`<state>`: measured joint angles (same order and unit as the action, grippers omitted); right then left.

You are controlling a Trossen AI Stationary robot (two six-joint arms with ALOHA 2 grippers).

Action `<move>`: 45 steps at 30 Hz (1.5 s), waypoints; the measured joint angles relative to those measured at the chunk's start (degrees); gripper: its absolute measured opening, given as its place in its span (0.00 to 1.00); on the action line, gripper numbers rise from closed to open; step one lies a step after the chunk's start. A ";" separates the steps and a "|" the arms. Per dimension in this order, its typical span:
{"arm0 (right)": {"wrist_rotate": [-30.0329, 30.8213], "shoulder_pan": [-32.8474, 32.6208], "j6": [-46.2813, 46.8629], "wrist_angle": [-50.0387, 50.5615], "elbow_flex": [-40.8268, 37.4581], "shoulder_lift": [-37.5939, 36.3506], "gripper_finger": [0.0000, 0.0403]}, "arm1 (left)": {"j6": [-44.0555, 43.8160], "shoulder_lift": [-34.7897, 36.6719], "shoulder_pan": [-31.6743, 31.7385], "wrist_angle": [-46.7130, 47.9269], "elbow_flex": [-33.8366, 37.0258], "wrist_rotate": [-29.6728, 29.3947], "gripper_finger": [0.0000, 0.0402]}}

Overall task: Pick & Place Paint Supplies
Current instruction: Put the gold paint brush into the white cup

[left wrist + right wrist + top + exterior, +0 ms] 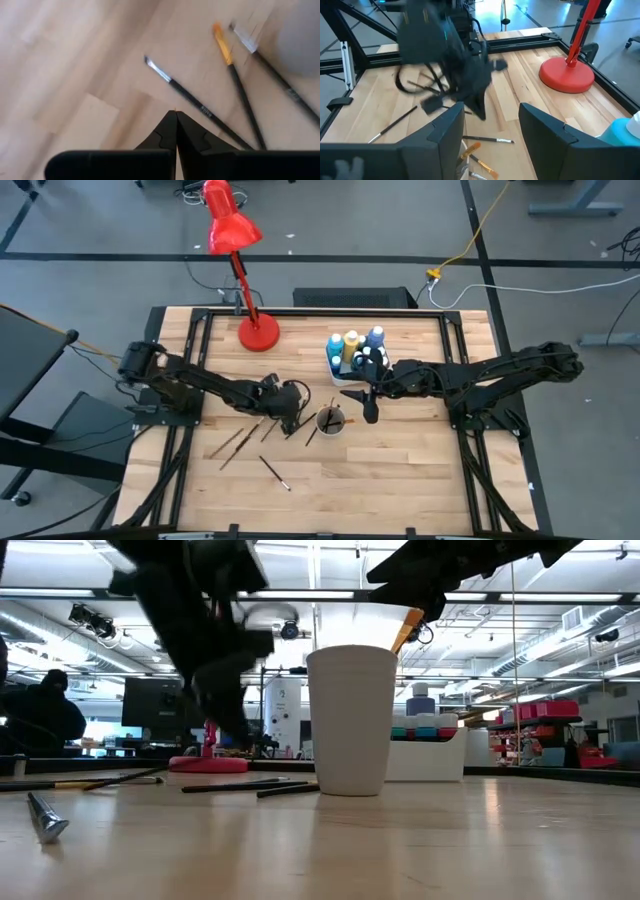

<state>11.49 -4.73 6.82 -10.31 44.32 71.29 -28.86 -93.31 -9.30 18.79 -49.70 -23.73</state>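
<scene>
Blur smears the left arm in the low and right wrist views, so whether its tip touches the table [400, 480] cannot be told. Pale wooden boards make up the tabletop, with a red lamp [258, 332] at the back edge; beyond lies a workshop with shelves and a seated person. The left gripper [175, 114] has its fingers pressed together, holding nothing, just beside loose brushes [192, 97] and near the white cup [331, 421], which holds more brushes. The right gripper [490, 117] hangs with fingers apart and empty, between the cup and the tray of paint bottles [352, 348].
</scene>
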 joint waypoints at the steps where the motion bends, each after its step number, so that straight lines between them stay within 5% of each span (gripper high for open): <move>1: 0.00 -0.01 0.01 -0.09 0.00 0.00 0.48 | 0.55 1.21 -0.03 0.75 -0.48 -0.66 0.01; 12: 0.00 0.01 0.01 0.02 0.08 0.00 0.48 | 13.79 11.99 -3.06 -5.13 -9.10 -14.18 0.00; 23: 0.00 -0.01 -0.01 0.82 0.01 0.02 0.48 | 41.22 13.02 -10.45 -39.35 -10.33 -16.98 0.00; 39: 0.02 0.01 -0.01 0.53 0.01 0.02 0.48 | 33.46 0.34 -10.69 -39.52 -10.12 -16.56 0.00; 45: 0.02 0.00 -0.02 0.54 0.01 0.02 0.48 | 31.69 -2.42 -10.71 -38.40 -10.12 -16.52 0.09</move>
<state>11.51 -4.73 6.80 -9.77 44.34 71.31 2.83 -95.73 -20.01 -19.60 -59.81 -40.26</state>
